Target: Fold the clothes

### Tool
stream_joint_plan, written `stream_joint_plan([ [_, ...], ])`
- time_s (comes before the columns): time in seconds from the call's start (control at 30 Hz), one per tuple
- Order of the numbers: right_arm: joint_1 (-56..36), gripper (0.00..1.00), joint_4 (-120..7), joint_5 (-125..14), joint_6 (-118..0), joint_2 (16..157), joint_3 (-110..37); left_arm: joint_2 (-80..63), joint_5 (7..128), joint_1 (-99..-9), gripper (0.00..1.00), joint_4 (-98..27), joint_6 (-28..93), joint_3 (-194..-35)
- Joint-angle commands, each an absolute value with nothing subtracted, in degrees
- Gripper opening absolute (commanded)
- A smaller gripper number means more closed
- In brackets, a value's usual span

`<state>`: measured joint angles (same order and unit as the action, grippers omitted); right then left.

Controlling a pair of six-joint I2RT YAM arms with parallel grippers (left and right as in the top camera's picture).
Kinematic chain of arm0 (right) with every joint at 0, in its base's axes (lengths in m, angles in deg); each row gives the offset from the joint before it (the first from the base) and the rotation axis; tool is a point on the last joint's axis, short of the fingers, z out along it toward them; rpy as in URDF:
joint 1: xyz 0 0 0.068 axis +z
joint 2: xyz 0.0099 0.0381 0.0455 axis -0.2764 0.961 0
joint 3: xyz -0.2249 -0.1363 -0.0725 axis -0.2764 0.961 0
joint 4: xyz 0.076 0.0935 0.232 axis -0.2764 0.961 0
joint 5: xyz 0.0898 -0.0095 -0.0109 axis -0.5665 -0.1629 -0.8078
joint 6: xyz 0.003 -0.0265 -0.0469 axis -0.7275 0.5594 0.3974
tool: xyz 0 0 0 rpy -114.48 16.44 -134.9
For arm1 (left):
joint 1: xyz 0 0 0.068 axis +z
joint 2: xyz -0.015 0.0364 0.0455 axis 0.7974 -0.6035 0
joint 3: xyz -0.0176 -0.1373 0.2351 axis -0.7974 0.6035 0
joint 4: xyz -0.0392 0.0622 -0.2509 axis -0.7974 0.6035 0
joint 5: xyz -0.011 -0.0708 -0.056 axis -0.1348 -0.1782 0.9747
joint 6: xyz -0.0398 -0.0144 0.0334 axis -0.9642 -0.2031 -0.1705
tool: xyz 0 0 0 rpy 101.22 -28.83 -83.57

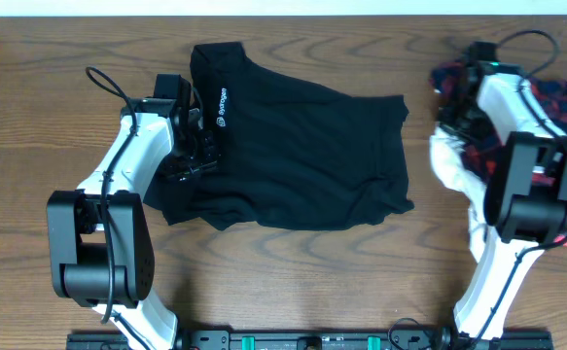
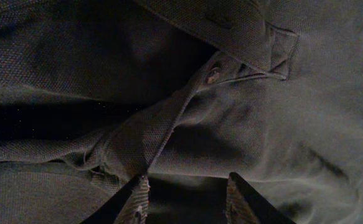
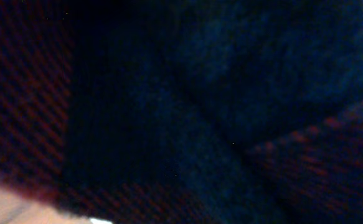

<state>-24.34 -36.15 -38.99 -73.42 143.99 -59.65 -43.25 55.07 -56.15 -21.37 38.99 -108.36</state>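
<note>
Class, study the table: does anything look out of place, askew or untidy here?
Yes. The black shirt lies crooked and rumpled, its collar end bunched under the left gripper. The plaid and white clothes sit in a heap at the right edge of the table.

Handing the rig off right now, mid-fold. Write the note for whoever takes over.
Left pincer: fingers apart, low over the black shirt at its left edge, near the button placket; no cloth clearly pinched.
Right pincer: buried in the plaid piece at the right of the table; jaws hidden, so I cannot tell whether it grips.
Things: the shirt lies mid-table, rumpled, logo up; the plaid piece is heaped with a white piece.
Done: no finished fold visible.
Left: fold the shirt, then the other two.
</note>
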Motion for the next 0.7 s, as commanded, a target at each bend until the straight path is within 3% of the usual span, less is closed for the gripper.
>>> stream_joint_plan([
  [0.0, -27.88, 0.13, -36.24, -37.77, -71.02, 144.45, -60.28, -43.73, 54.59, -56.23, 0.42, -20.99, 39.52, -107.74],
  [0.3, -22.31, 0.13, -41.64, -53.29, -54.23, 143.58, -60.3, -43.73, 54.59, -56.23, 0.42, -20.69, 39.52, -107.74],
  [0.67, -13.32, 0.17, -47.21, -44.76, -57.64, 141.92, -60.28, -43.73, 54.59, -56.23, 0.42, -20.21, 39.54, -107.74],
])
